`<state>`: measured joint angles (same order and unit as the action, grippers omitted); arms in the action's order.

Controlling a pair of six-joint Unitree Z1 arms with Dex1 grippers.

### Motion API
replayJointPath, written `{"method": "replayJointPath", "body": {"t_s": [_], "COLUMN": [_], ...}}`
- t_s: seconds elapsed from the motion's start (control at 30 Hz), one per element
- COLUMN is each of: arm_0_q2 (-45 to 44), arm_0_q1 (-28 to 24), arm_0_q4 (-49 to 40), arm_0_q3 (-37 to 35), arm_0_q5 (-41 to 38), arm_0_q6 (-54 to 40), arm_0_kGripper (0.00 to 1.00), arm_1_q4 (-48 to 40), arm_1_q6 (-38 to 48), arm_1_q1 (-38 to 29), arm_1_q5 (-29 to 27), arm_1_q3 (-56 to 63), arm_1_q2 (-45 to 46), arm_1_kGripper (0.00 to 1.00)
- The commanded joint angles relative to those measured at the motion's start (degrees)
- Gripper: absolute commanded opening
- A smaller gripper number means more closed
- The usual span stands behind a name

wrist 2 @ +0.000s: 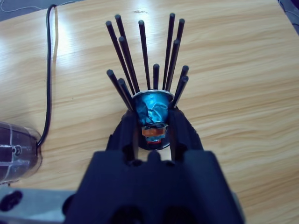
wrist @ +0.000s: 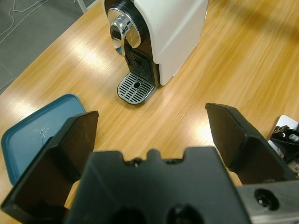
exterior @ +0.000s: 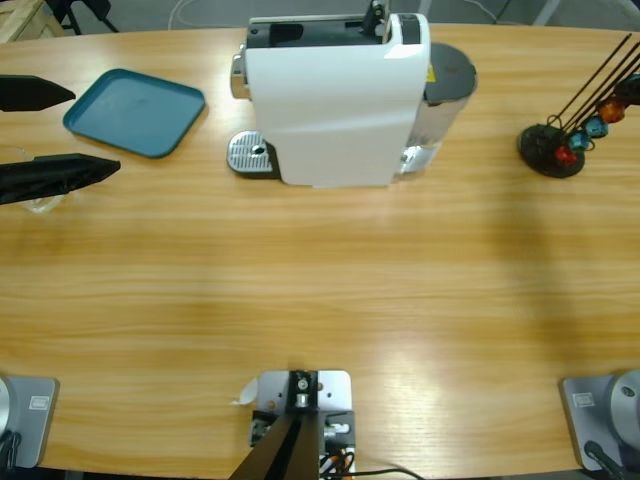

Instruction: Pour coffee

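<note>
Capsule pick-up in hand: right end effector is closed around the blue capsule in the rack. Left end effector, wide open and empty, faces the machine. Next: lift capsule clear.

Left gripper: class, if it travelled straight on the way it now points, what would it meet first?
Probably the coffee machine's drip tray; the left gripper, jaws open, points across bare table toward it, though depth is unclear.

The white coffee machine stands at 12 o'clock on the wooden table. A teal tray lies at 10 o'clock, the capsule rack at 2 o'clock.
</note>
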<state>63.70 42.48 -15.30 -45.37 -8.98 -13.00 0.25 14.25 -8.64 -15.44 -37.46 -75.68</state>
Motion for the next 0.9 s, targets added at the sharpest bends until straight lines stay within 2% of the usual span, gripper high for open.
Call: {"method": "replayJointPath", "body": {"t_s": [0.03, 0.63, 0.9], "arm_0_q2": [-1.4, -2.1, -3.0], "arm_0_q1": [0.4, 0.4, 0.4], "arm_0_q4": [0.6, 1.0, 2.1], "arm_0_q3": [2.7, 4.7, 6.6], "arm_0_q5": [0.7, 0.6, 0.4], "arm_0_q6": [0.4, 1.6, 2.0], "arm_0_kGripper": [1.000, 1.000, 1.000], "arm_1_q4": [-0.6, -1.7, -0.4], "arm_1_q6": [-0.4, 0.2, 0.3], "arm_1_q1": [0.6, 0.0, -1.7], "arm_1_q5": [0.3, -3.4, -3.4], "arm_1_q3": [2.3, 1.8, 0.5], "arm_1_q2": [-1.3, 3.5, 5.7], "arm_1_kGripper": [0.000, 0.000, 0.000]}}
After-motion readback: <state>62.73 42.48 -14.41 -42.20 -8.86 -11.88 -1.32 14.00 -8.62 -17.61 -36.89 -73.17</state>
